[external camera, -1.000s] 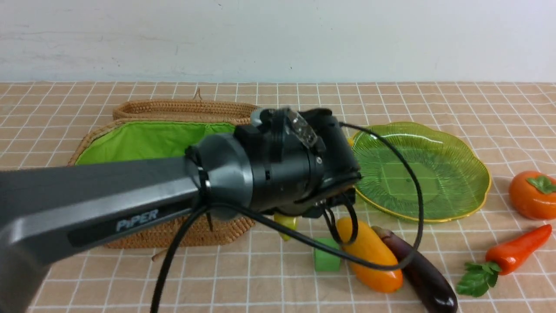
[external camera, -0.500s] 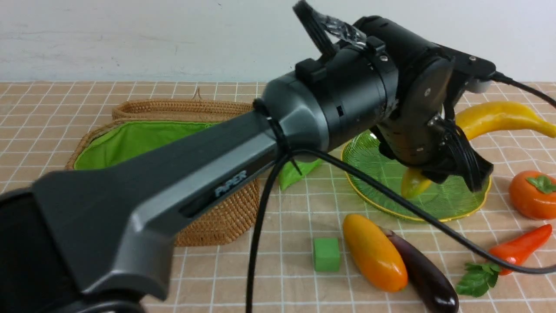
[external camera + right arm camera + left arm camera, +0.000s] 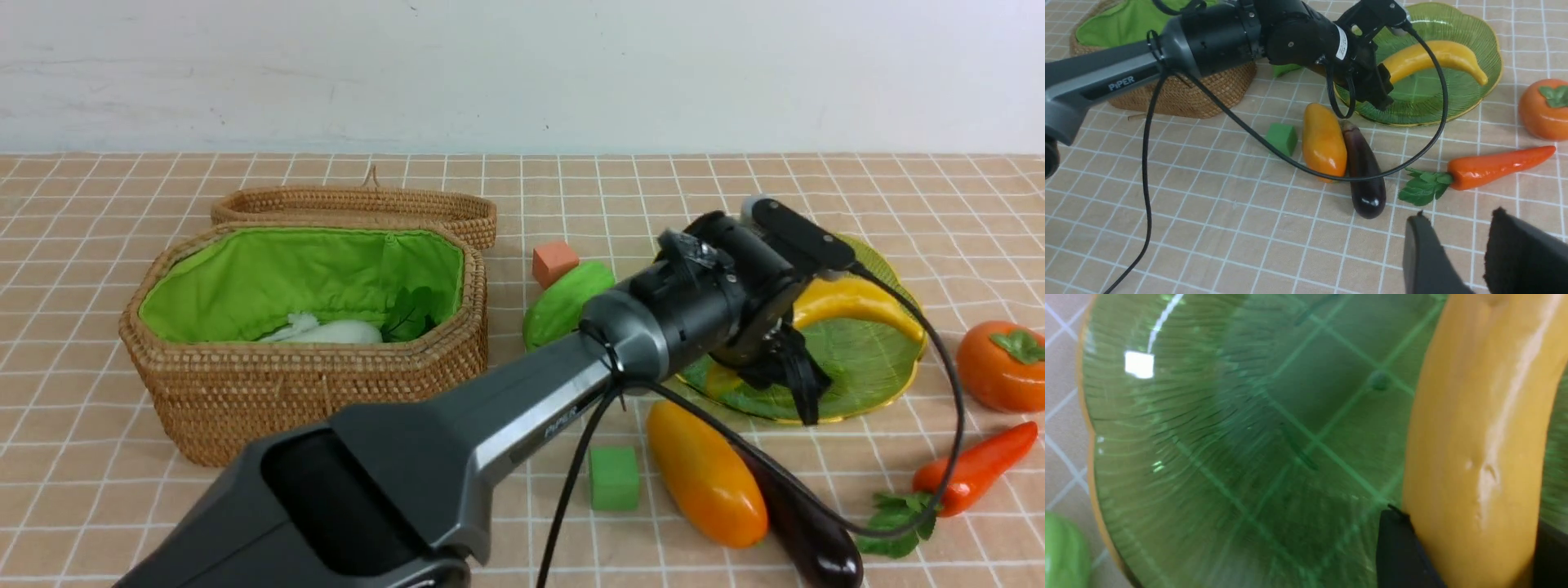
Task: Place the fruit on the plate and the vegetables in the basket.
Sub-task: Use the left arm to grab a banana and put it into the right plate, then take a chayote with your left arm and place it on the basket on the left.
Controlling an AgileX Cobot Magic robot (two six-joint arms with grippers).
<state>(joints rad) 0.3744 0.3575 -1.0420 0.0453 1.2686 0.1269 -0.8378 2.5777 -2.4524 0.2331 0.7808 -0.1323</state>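
The left jaws, clamped on the banana (image 3: 849,298) over the plate (image 3: 873,367), should part only once it rests flat inside; the right jaws hang open.

The wide, translucent green ribbed dish (image 3: 1208,437) looks like glass, glossy enough to carry a white highlight (the grid of the beige checked tabletop (image 3: 1061,375) shows through it). The long yellow toy banana (image 3: 1474,437) is smooth, shiny plastic with a few small dents. The oval orange-yellow toy mango (image 3: 706,474) and the dark purple toy eggplant (image 3: 1363,171) gleam likewise. The brown octagonal basket (image 3: 310,400) is rough woven wicker with a matt bright green cloth lining (image 3: 269,278). The tabletop looks matt.
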